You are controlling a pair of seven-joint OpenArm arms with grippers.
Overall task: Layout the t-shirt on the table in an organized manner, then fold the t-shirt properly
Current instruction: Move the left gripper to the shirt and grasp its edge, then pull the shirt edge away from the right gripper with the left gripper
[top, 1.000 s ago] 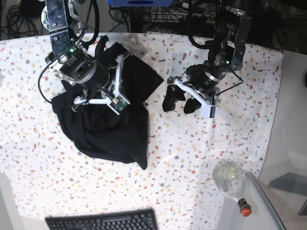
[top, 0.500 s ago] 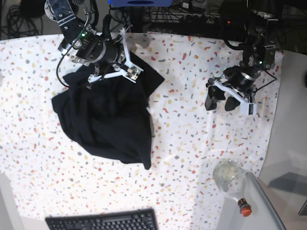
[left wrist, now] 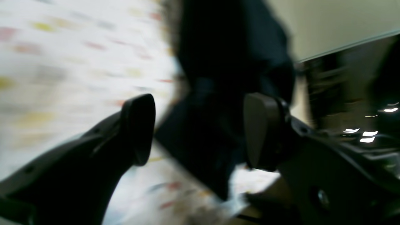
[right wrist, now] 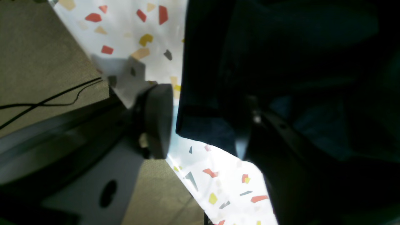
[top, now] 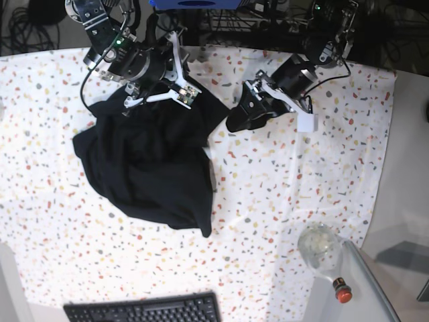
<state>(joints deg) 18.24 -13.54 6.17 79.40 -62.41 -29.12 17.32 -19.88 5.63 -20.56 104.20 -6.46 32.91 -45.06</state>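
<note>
**Spotter:** Start at the left of the base view. What do you have?

**Operator:** I see the right gripper (top: 175, 82) up at the far edge of the table (top: 281, 201), over the top of the t-shirt (top: 151, 168). In its wrist view the jaws stand apart, one round pad (right wrist: 157, 120) on the left and the other finger dark on the right, with a hemmed edge of the black cloth hanging in the gap between them. I can't tell whether the pads touch the cloth (the hem seems to sit just clear of the left pad).

**Spotter:** And the shirt itself?

**Operator:** It lies bunched in a rumpled heap on the left half of the speckled cloth, wider at the top, with one flap reaching right toward the middle of the table. It is not laid flat.

**Spotter:** Further right?

**Operator:** I see the left gripper (top: 242, 117) just beside that right flap of the shirt, low over the table. Its wrist view is badly blurred, but the two fingers (left wrist: 139, 128) are clearly spread, and dark fabric shows beyond the gap. Nothing is pinched between them.

**Spotter:** Anything else?

**Operator:** A keyboard (top: 144, 310) at the near edge, and a glass jar (top: 318, 247) with a small red-capped object (top: 342, 290) at the lower right.
</note>
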